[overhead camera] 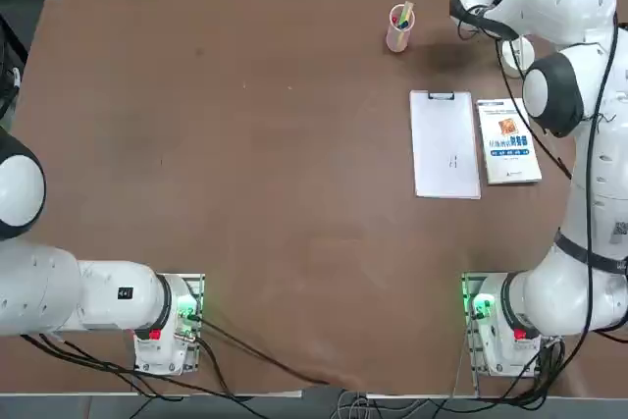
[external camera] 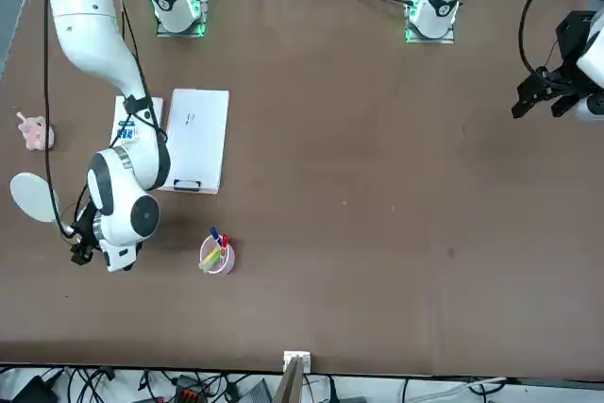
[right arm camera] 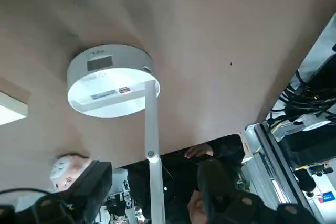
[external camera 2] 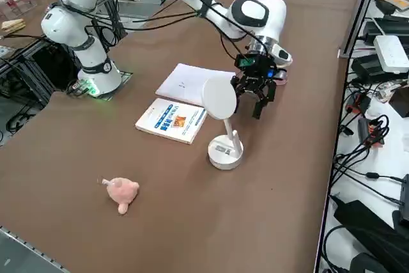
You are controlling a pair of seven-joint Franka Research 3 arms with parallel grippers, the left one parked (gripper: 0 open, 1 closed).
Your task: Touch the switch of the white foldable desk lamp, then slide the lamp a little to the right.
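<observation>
**Operator:** Right gripper sits just right of centre in the right side view, fingers spread apart and pointing down at the table, pinching nothing. From where I sit, it hangs just beside the lamp's head and a little beyond it, clear of the tabletop.

**Observer:** Where's the lamp itself?

**Operator:** I see the white foldable desk lamp in the middle of the right side view. Its round base rests on the table below centre, the slim arm rises from it, and the flat round head stands upright, facing the camera. In the wrist view I look along the stem to the disc base, with a grey panel and a label on it; my two dark fingers frame the stem, apart from it. In the front view only the head shows, at the left edge.

**Observer:** What lies around it?

**Operator:** Just left of the lamp base in the right side view I have a book with a blue and white cover, and beyond that a white clipboard, side by side. A small pink toy pig lies well apart at lower left. The pink pen cup stands near the top of the overhead view, above the clipboard.
</observation>
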